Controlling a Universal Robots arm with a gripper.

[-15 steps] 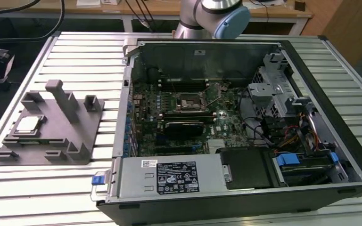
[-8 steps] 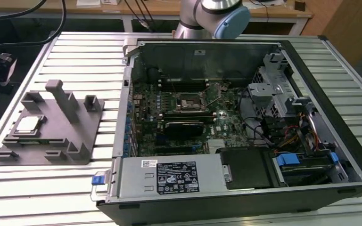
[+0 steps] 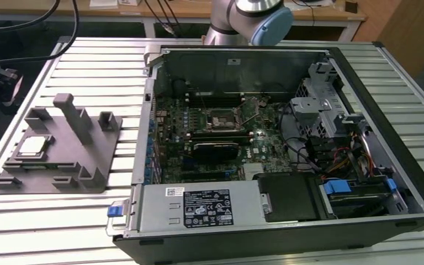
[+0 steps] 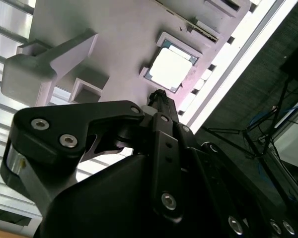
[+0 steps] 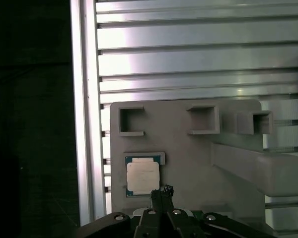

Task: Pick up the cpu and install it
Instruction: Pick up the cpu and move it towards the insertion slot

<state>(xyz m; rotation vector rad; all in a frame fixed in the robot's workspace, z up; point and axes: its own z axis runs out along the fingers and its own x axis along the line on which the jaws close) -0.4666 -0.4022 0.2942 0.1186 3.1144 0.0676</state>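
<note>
The cpu lies flat in a grey holder, near the gripper, which looks closed and empty; it is probably light, stiff and fragile, so hold 2 opposite edges.

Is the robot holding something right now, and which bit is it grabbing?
Nothing is held. The gripper has its fingertips together with nothing between them. The cpu lies flat in its pocket on the grey holder.
</note>
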